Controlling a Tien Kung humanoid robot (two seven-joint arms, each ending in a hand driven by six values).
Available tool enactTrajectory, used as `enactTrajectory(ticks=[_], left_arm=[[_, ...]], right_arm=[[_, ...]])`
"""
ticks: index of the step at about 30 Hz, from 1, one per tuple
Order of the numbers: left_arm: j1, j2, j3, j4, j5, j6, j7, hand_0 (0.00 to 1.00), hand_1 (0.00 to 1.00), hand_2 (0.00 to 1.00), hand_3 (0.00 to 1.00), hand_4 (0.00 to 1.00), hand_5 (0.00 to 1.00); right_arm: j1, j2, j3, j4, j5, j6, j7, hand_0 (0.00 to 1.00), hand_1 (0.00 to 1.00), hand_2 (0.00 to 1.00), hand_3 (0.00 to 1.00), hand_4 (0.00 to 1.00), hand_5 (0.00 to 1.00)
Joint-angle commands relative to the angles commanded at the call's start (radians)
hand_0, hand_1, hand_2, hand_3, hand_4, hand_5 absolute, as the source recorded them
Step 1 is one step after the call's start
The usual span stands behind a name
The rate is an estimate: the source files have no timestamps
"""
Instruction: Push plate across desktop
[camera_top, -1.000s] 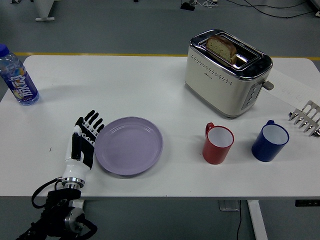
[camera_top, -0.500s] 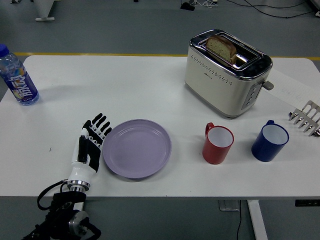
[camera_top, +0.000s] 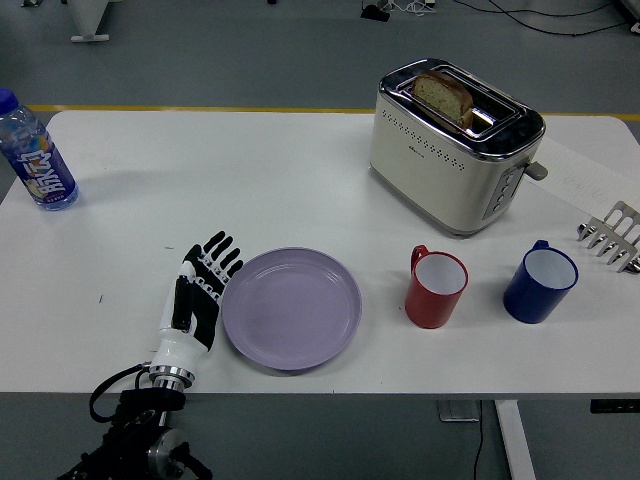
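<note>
A lilac plate (camera_top: 291, 307) lies flat on the white table (camera_top: 250, 180), near the front edge, left of the middle. My left hand (camera_top: 199, 290) lies flat on the table with its fingers straight and spread, its side against the plate's left rim. It holds nothing. My right hand is not in view.
A red mug (camera_top: 436, 287) stands just right of the plate, a blue mug (camera_top: 539, 282) further right. A cream toaster (camera_top: 453, 145) with a bread slice stands behind them. A water bottle (camera_top: 35, 156) is at the far left, a metal rack (camera_top: 613, 236) at the right edge.
My left hand has slid to the right along the table and pushed the plate with it. The plate now lies closer to the red mug.
</note>
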Motion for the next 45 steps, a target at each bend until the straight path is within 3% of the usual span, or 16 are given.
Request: enactTrajectory(ticks=[30,36,45], left_arm=[[0.005,0.006,0.079,-0.048,-0.027,-0.003,0.001,0.818,0.848,0.889,0.799,0.481,0.998],[0.003,0.003,0.058,-0.051,-0.023,-0.002,0.000,0.818,0.847,0.889,0.800,0.481,0.998],[0.001,0.010,-0.052,-0.055,0.024,0.015,0.022,0.814,0.848,0.887,0.800,0.484,0.998]], right_arm=[[-0.004,-0.001,0.000,-0.001,-0.001,0.002,0.004,0.642,0.605,0.665,0.769,0.493,0.560],[-0.001,-0.002,0.000,-0.001,-0.001,0.001,0.004,0.642,0.604,0.664,0.769,0.493,0.560],[0.001,-0.003,0.000,-0.001,-0.002,0.001,0.004,0.641,0.604,0.664,0.769,0.493,0.560]])
